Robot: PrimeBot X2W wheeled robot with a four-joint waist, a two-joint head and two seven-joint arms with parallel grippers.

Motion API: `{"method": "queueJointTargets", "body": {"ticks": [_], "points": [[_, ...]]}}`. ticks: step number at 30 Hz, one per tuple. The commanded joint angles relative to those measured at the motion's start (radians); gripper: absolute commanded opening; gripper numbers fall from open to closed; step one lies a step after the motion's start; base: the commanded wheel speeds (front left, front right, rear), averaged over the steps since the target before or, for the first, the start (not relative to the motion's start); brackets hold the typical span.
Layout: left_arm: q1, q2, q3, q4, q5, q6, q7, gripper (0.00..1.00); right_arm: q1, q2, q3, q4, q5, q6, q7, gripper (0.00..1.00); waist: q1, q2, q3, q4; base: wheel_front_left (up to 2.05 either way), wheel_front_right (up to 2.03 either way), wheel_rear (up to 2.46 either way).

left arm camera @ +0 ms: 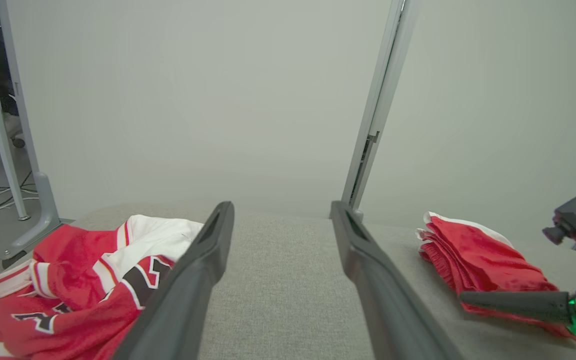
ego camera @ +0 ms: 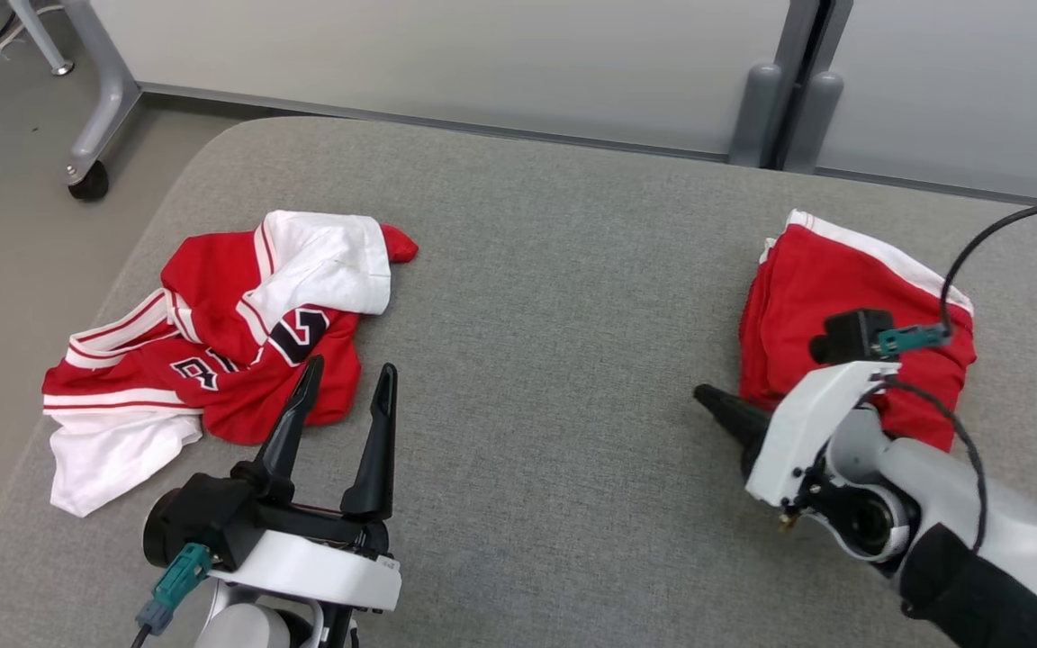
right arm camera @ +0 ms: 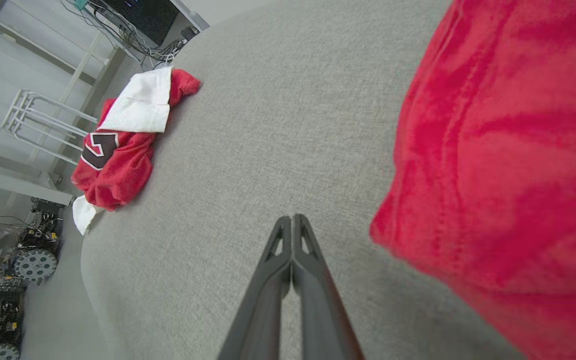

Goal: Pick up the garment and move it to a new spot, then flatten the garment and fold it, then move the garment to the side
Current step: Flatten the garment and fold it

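Lying crumpled, jersey judged soft, light; trimmed edge to be pinched; left gripper spread, right gripper closed empty

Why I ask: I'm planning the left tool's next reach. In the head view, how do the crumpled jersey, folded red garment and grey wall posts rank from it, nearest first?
From the left tool:
1. Crumpled jersey, right beside its left finger.
2. Folded red garment, across the table on the right.
3. Grey posts, beyond the table's far edge.

Folded garment partly behind right forearm
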Motion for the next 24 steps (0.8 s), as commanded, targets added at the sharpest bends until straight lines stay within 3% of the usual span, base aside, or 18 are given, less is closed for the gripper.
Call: {"method": "queueJointTargets", "body": {"ticks": [1,6,11,13,14,15,20,24], "points": [[0.006,0.003,0.006,0.0,0.003,-0.002,-0.001,1.0,0.004,0.012,0.006,-0.018,-0.01,0.001,-0.016,0.0,0.0,-0.0001,-0.014,-0.02,0.0,0.0,0.0],[0.013,0.003,0.019,-0.003,0.01,0.001,-0.001,1.0,-0.008,0.015,0.011,-0.068,-0.03,0.0,-0.074,0.0,0.0,-0.0001,-0.034,-0.058,0.0,0.0,0.0],[0.031,0.003,0.04,-0.008,0.02,0.003,-0.001,1.0,-0.02,-0.037,0.0,-0.117,-0.074,0.0,-0.178,0.0,0.0,-0.0001,-0.066,-0.112,0.0,0.0,0.0],[0.037,0.003,0.051,-0.01,0.026,0.002,-0.001,1.0,-0.022,-0.066,-0.007,-0.131,-0.093,0.0,-0.219,0.33,0.0,-0.0001,-0.079,-0.136,0.0,0.0,0.0],[0.041,0.003,0.057,-0.012,0.028,0.003,-0.001,1.0,-0.024,-0.081,-0.011,-0.135,-0.108,0.0,-0.242,0.44,0.0,-0.0001,-0.086,-0.148,0.0,0.0,0.0],[0.045,0.003,0.064,-0.014,0.031,0.004,-0.001,1.0,-0.026,-0.094,-0.018,-0.138,-0.124,0.0,-0.261,1.0,0.0,-0.0001,-0.092,-0.16,0.0,0.0,0.0],[0.065,0.007,0.1,-0.027,0.047,0.004,-0.002,1.0,-0.011,-0.151,-0.098,-0.137,-0.229,0.0,-0.323,1.0,0.0,-0.0001,-0.118,-0.215,0.0,0.0,0.0],[0.079,0.008,0.13,-0.039,0.049,0.001,-0.001,1.0,0.065,-0.162,-0.291,-0.161,-0.356,0.0,-0.327,1.0,0.0,-0.0001,-0.125,-0.246,0.0,0.0,0.0]]}}
